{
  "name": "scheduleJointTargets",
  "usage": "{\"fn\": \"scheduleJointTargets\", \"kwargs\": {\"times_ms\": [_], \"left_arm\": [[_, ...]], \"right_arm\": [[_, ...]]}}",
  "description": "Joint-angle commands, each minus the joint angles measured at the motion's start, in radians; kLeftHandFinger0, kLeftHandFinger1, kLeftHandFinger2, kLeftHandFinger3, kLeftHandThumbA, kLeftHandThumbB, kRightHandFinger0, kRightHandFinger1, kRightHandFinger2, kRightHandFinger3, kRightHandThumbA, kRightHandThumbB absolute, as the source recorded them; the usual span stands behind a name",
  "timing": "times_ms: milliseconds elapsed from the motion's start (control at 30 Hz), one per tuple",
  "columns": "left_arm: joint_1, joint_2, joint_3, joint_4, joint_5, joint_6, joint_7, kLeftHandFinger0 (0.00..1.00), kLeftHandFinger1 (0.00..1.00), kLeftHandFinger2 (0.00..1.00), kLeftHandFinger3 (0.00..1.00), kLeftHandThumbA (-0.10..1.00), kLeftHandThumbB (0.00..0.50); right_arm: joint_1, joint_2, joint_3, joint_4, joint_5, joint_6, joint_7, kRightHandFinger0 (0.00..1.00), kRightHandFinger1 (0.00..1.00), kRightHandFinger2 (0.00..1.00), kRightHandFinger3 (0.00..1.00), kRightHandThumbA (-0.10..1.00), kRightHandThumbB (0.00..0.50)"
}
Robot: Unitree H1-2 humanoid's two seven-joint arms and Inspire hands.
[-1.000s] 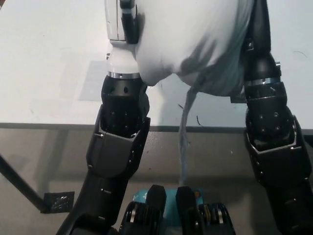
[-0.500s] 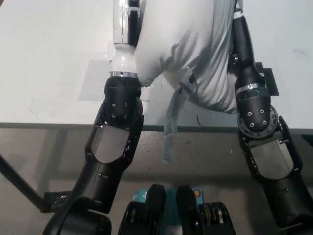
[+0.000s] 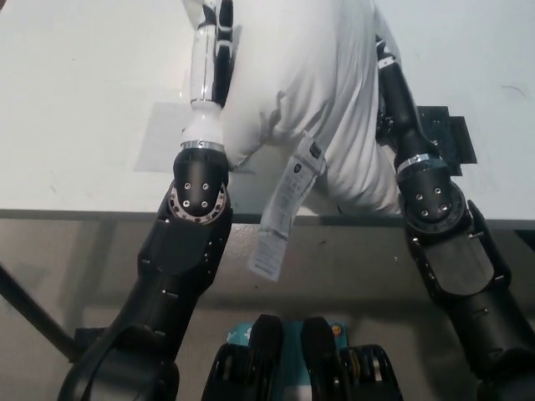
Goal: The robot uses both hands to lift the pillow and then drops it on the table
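white table fills the background. the left hand presses the pillow's left side and the right hand its right; both sets of fingers are hidden, so i cannot tell how they grip. the pillow sits squeezed between them, low over the table or touching it, i cannot tell which. a label dangles from it past the table edge. this looks like the lowering step; next calls for both hands to part and let it fall. since half a second ago, the arms have reached further forward and the pillow has sunk.
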Motion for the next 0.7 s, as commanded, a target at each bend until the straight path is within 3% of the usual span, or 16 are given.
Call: {"fn": "scheduleJointTargets", "kwargs": {"times_ms": [0, 167, 200, 400, 667], "left_arm": [[-0.065, -0.038, -0.027, 0.026, -0.019, -0.020, -0.111, 1.00, 1.00, 1.00, 1.00, 1.00, 0.000], [-0.064, -0.029, -0.026, 0.073, -0.021, 0.011, -0.103, 1.00, 1.00, 1.00, 1.00, 1.00, 0.000], [-0.056, -0.026, -0.015, 0.093, -0.033, 0.030, -0.098, 1.00, 1.00, 1.00, 1.00, 1.00, 0.032], [-0.041, -0.015, 0.004, 0.153, -0.059, 0.025, -0.109, 1.00, 1.00, 1.00, 1.00, 1.00, 0.004], [-0.038, 0.004, 0.028, 0.293, -0.073, 0.010, -0.093, 1.00, 1.00, 1.00, 1.00, 1.00, 0.013]], "right_arm": [[-0.118, 0.038, 0.037, 0.003, 0.020, -0.099, 0.074, 1.00, 1.00, 1.00, 1.00, 1.00, 0.087], [-0.124, 0.041, 0.024, 0.070, 0.038, -0.095, 0.083, 1.00, 1.00, 1.00, 1.00, 1.00, 0.098], [-0.117, 0.045, 0.006, 0.076, 0.068, -0.094, 0.093, 1.00, 1.00, 1.00, 1.00, 1.00, 0.079], [-0.107, 0.046, -0.008, 0.081, 0.097, -0.113, 0.109, 1.00, 1.00, 1.00, 1.00, 1.00, 0.083], [-0.097, 0.048, -0.028, 0.066, 0.126, -0.081, 0.121, 1.00, 1.00, 1.00, 1.00, 1.00, 0.134]]}}
